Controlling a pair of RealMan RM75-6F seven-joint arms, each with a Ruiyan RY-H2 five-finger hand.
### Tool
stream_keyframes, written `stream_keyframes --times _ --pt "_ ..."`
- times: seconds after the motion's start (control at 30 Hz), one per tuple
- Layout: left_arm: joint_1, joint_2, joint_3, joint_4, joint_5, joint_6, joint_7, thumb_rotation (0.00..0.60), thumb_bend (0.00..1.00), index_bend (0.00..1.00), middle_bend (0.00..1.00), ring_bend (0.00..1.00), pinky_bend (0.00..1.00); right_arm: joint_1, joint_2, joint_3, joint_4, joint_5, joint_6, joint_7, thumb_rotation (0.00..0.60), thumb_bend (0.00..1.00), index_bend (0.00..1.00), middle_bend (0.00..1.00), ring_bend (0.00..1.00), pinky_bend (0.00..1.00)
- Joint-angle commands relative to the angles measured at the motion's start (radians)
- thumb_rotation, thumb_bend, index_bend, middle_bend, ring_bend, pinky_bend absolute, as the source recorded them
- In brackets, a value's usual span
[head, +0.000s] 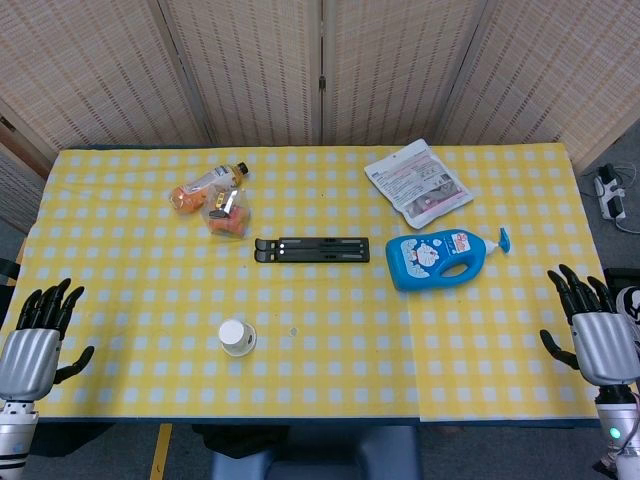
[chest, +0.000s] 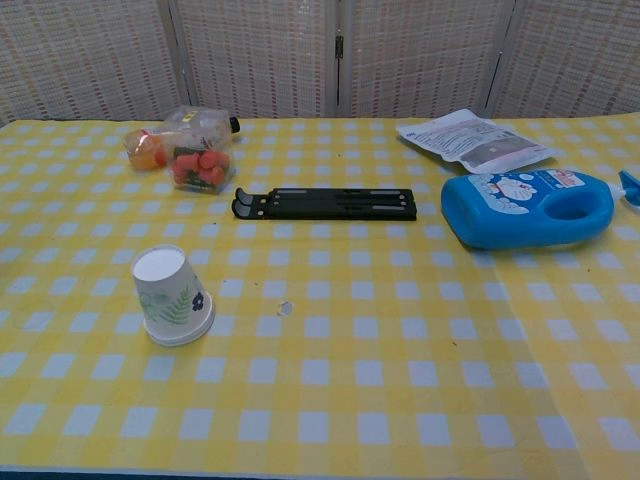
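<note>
Left hand (head: 30, 345) raised at the left edge of the table (head: 330, 390), fingers spread, holding nothing. Right hand (head: 597, 335) raised at the right edge, fingers spread too, holding nothing. Both shown only in the head view.

Nearest to the left hand: a white paper cup (head: 237, 337), upside down on the yellow checked cloth (head: 480, 340), well apart from the fingers. Nearest to the right hand: a blue bottle (head: 441, 258) lying on its side, cap toward the right edge, apart from the hand.

Between cup and bottle, further back: a flat black stand (head: 312, 250). Back left: a drink bottle (head: 208, 186) lying down, touching a small clear box of red things (head: 227, 214). Back right: a white pouch (head: 417, 181), lying flat.
</note>
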Motion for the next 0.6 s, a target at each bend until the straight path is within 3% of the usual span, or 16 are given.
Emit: stream_keyframes --times 0.03,0.4,0.6 --pt "-0.004 0.000 0.002 -0.001 -0.004 -0.010 0.000 0.600 0.33 0.03 0.02 0.03 0.00 0.000 0.000 0.000 0.000 0.000 0.000 0.000 0.600 0.35 0.00 0.07 0.17 0.09" --pt "-0.039 -0.004 0.002 0.012 0.040 -0.035 -0.038 0.600 0.35 0.10 0.03 0.04 0.00 -0.007 0.010 -0.001 -0.010 -0.010 0.020 0.000 0.600 0.35 0.00 0.07 0.17 0.09" --pt "-0.119 0.001 0.015 0.007 0.128 -0.115 -0.118 0.600 0.36 0.18 0.06 0.06 0.00 -0.009 0.017 0.001 -0.018 -0.018 0.033 -0.019 0.600 0.35 0.00 0.07 0.17 0.09"
